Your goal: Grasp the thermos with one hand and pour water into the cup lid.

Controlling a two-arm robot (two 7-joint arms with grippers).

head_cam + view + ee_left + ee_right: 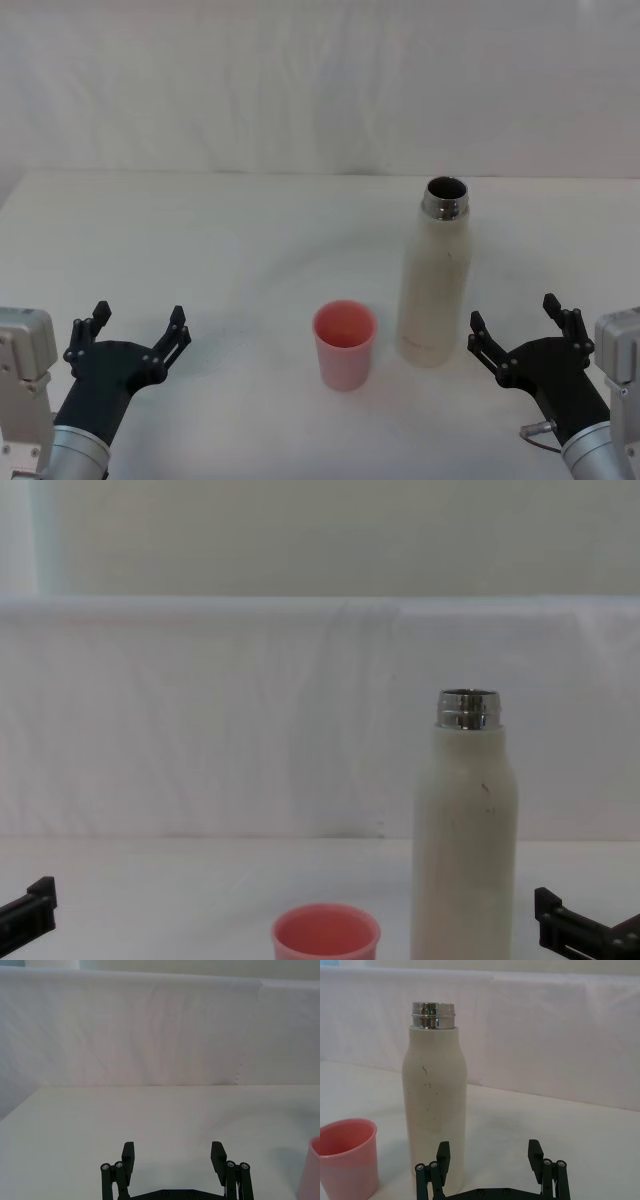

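Beside the cup lid (345, 344), the thermos (435, 278) stands upright, neck up.

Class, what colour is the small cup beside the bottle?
Pink: the cup, clearest in the head view.

You see the thermos (436, 275) standing upright on the table (220, 240), right of centre. The cup lid (345, 343) stands just beside it, to its left and a little nearer to you, not touching it. The right gripper (515, 334) sits near the thermos, on its right and nearer to you. The left gripper (140, 326) sits well apart, left of the cup lid. A wall of cloth (320, 85) rises behind the table.
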